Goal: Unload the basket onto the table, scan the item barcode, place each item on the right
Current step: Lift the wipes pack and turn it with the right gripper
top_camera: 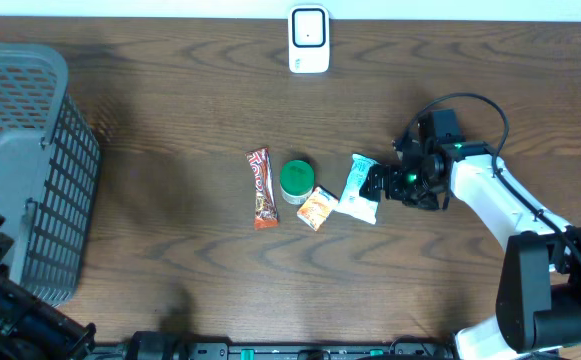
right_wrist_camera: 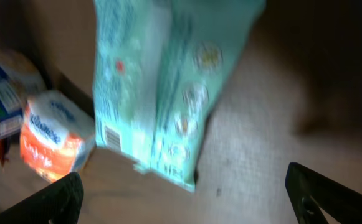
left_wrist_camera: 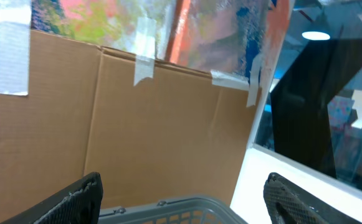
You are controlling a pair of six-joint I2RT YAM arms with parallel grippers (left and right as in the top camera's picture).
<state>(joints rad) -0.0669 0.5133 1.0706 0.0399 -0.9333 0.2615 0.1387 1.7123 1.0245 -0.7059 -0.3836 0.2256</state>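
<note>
A teal snack packet [top_camera: 359, 188] lies flat on the wooden table, at the right end of a short row of items. In the right wrist view the teal packet [right_wrist_camera: 168, 93] lies ahead of the fingers, with a small barcode [right_wrist_camera: 110, 135] near its lower left corner. My right gripper [top_camera: 374, 184] is open low over the packet's right end, and it holds nothing yet. A white scanner [top_camera: 309, 40] stands at the table's back edge. My left gripper [left_wrist_camera: 181, 202] is open and empty over the grey basket's rim [left_wrist_camera: 168, 208].
Left of the packet lie an orange packet [top_camera: 316, 208], a green round lid [top_camera: 296, 179] and a red-brown candy bar [top_camera: 261, 188]. A grey mesh basket [top_camera: 30, 170] fills the left side. Cardboard [left_wrist_camera: 106, 124] stands behind the basket.
</note>
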